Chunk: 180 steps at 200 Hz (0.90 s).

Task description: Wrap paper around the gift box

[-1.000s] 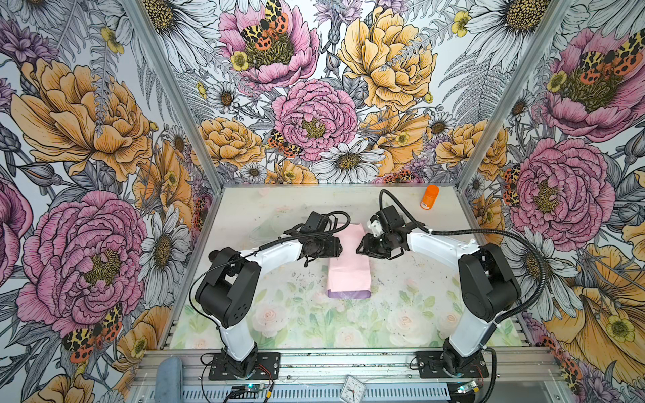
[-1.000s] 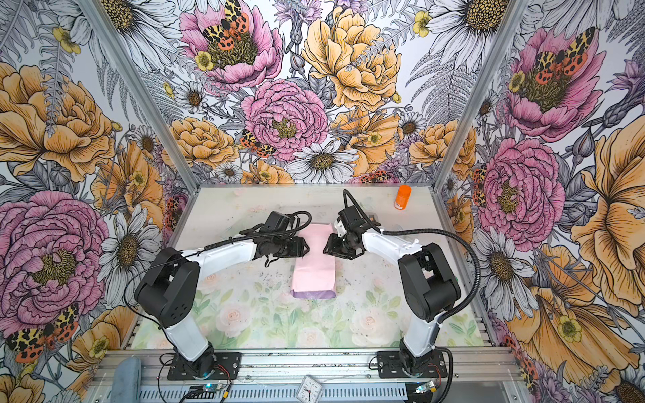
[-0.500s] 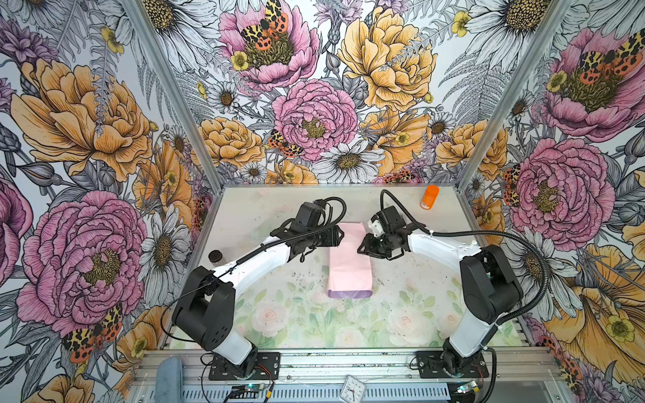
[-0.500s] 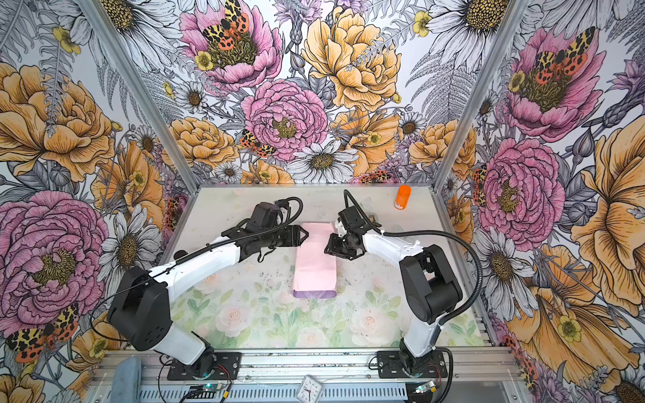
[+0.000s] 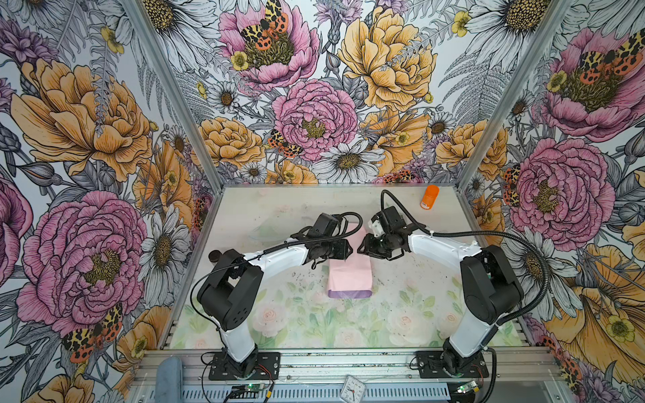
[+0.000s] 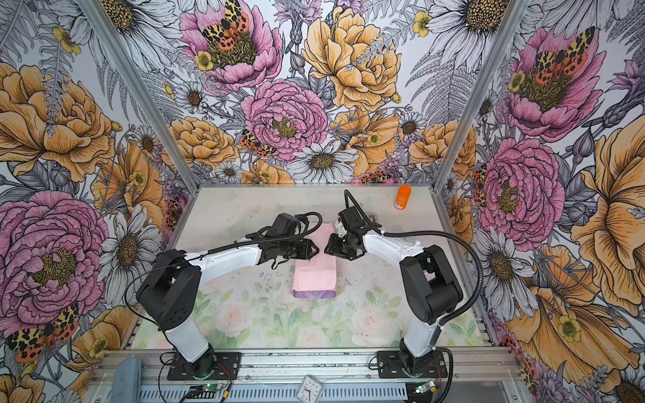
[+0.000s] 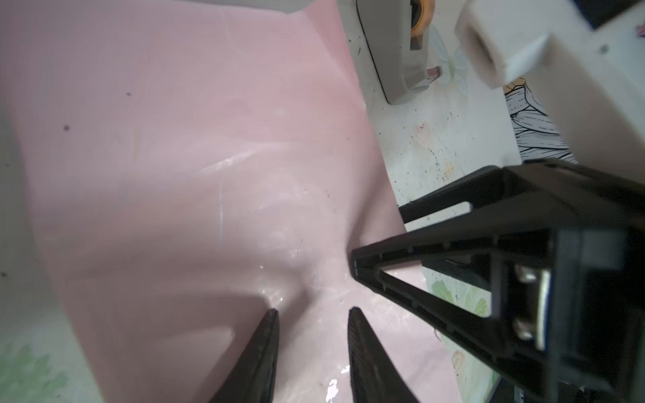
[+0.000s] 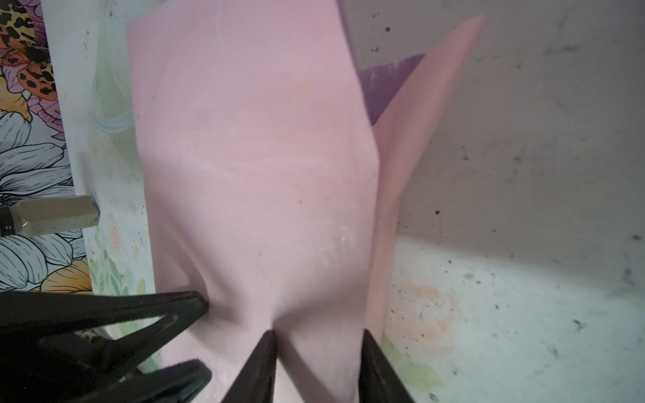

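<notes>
The gift box itself is out of sight. We judge that it sits under the paper (image 5: pixel 350 275), which lies folded into a long parcel at the middle of the table (image 5: pixel 279 216), pale pink face up, with a lilac strip (image 5: pixel 350 294) showing along the near end. In the right wrist view one end flap (image 8: pixel 419 122) stands loose, so the ends do not look closed yet.

The left gripper (image 7: pixel 312 312) has come back over the parcel. Half a second ago it reached further toward the back left, beside the paper. Now its fingertips (image 7: pixel 270 324) rest on the pink surface, and they stand closer together than before, though a clear gap remains and nothing seems pinched. The right gripper (image 8: pixel 317 335) has hardly moved. Its jaws are also partly spread, with the tips pressing the paper so that creases run out from them. In both top views the two grippers meet nearly tip to tip over the parcel's far half.

We read this as both arms pinning the overlap, ready for the end folds. A grey tape dispenser (image 7: pixel 394 52) sits just beside the paper, and an orange tube (image 5: pixel 429 197) stands well apart at the back.
</notes>
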Available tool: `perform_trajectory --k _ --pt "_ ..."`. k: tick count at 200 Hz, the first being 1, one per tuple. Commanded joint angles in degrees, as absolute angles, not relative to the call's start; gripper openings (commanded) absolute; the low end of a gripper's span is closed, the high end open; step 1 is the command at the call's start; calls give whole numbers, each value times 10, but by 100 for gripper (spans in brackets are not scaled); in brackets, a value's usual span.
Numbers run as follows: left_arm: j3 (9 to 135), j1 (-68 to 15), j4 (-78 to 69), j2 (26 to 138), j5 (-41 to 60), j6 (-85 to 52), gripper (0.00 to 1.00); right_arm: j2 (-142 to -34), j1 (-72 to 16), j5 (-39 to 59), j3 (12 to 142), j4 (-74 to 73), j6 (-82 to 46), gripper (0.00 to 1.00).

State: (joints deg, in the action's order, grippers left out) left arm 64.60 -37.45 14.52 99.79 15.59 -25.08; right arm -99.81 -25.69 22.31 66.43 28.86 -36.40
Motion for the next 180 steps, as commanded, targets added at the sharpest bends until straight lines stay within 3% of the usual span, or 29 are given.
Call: perform_trajectory --k 1,22,59,129,180 --pt "632 -376 140 1006 150 -248 35 -982 -263 211 650 305 -362 47" --pt "624 -376 141 1011 146 -249 35 -950 -251 226 643 304 -362 54" --pt "621 -377 142 1007 143 -249 35 -942 -239 246 637 304 -360 56" --pt "651 -380 142 993 160 -250 34 -983 -243 233 629 304 -353 35" --pt "702 -385 133 1011 201 -249 33 -983 -243 222 617 303 -352 32"
